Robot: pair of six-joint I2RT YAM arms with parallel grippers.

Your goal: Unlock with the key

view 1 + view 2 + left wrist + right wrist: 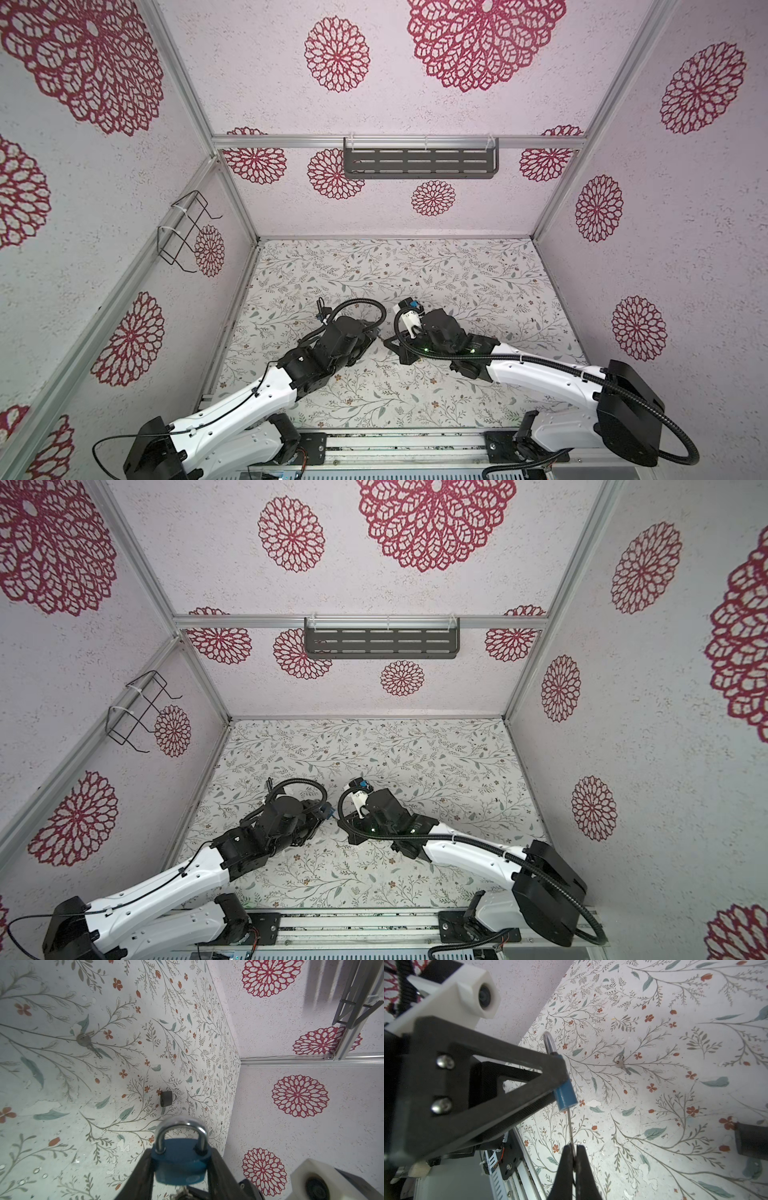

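A blue padlock (179, 1164) with a silver shackle (181, 1128) sits between the fingers of my left gripper (181, 1155), which is shut on its body. In the right wrist view the padlock (565, 1095) is seen edge on. A thin key (569, 1126) runs from its lower end to my right gripper (572, 1148), which is shut on the key. In both top views the two grippers meet tip to tip above the middle of the table, left gripper (323, 812) facing right gripper (343, 820). The key itself is hidden there.
A second key on a ring (84, 1040) lies flat on the floral table (62, 1126); it is also in the right wrist view (620, 1065). A small dark padlock (166, 1098) lies farther off. A slotted grey shelf (419, 162) and a wire holder (183, 232) hang on the walls.
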